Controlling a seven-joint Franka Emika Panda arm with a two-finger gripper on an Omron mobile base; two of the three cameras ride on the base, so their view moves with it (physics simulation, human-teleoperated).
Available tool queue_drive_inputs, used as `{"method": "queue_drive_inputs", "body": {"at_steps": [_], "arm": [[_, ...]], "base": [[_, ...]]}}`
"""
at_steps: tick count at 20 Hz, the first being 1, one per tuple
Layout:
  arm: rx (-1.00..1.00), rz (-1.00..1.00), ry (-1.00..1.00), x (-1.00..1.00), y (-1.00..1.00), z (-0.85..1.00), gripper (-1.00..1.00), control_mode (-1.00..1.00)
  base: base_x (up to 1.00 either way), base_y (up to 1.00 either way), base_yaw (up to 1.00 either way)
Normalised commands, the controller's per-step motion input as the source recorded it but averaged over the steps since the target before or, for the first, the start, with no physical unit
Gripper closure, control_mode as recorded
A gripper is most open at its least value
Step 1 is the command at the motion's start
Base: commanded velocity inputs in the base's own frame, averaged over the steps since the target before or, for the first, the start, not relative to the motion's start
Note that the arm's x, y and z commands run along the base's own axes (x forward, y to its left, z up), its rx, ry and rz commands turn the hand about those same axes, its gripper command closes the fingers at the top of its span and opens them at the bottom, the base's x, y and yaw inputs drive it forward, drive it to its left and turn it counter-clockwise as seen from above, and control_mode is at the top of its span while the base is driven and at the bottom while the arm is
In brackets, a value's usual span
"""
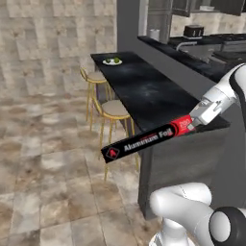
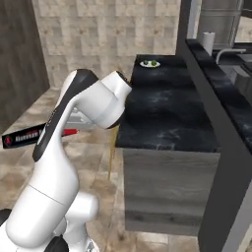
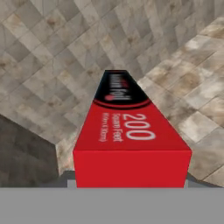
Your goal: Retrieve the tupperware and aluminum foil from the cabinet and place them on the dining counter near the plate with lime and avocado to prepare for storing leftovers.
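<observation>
While the end effector (image 1: 193,126) clamps its red end, the aluminum foil (image 1: 144,141) slants floorward.

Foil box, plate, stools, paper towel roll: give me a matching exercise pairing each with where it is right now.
Things:
1. foil box
2. plate
3. stools
4. paper towel roll

Places:
A. on the floor along the dining counter's side
B. on the far end of the dining counter
C. held at its red end by the gripper, out over the floor
D. on the higher black ledge behind the dining counter

Pairs: 1-C, 2-B, 3-A, 4-D
</observation>
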Motion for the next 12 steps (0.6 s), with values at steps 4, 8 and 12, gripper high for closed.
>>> {"method": "queue_drive_inputs", "body": {"at_steps": [4, 8, 12], "arm": [[0.0, 0.0, 0.0, 0.0, 0.0, 0.0, 1.0, 1.0], [0.0, 0.0, 0.0, 0.0, 0.0, 0.0, 1.0, 1.0], [0.0, 0.0, 0.0, 0.0, 0.0, 0.0, 1.0, 1.0]], "base": [[0.75, 1.0, -0.52], [0.71, 1.0, -0.49], [0.56, 1.0, -0.44]]}}
